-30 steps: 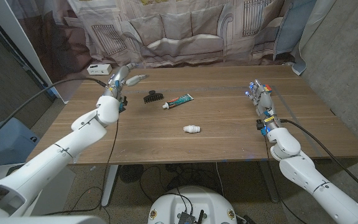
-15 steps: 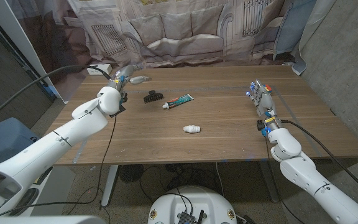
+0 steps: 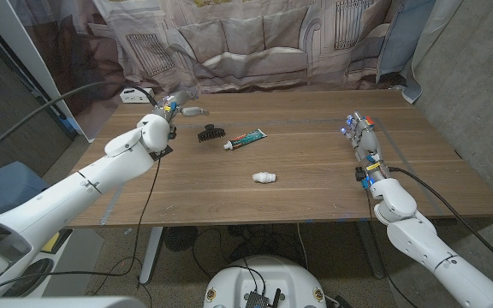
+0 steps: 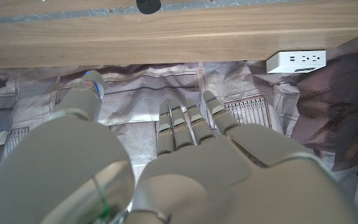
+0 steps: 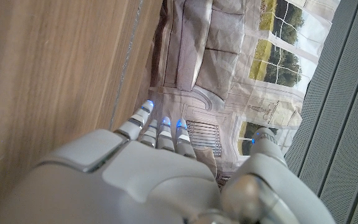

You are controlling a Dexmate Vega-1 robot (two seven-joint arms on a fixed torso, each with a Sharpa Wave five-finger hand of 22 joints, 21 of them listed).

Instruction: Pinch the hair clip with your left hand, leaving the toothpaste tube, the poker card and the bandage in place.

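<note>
The black hair clip (image 3: 208, 133) lies on the wooden table (image 3: 315, 171) at the back left. My left hand (image 3: 175, 107) hovers just left of it and a little further back, fingers stretched out and apart, holding nothing. The left wrist view shows those fingers (image 4: 185, 124) reaching past the table's far edge. The toothpaste tube (image 3: 245, 139) lies right of the clip. Nearer the middle sits the white bandage roll (image 3: 264, 177). My right hand (image 3: 362, 135) stands at the right side, fingers extended and empty, as the right wrist view (image 5: 160, 134) also shows.
A white power strip (image 3: 135, 94) (image 4: 295, 60) sits at the table's back left corner, close to my left hand. A curtain printed with a sofa (image 3: 246, 43) hangs behind the table. Bare wood spans the front half.
My left arm has stretched further out over the table's back left, carrying the hand slightly back and right. The right hand and the objects have not moved.
</note>
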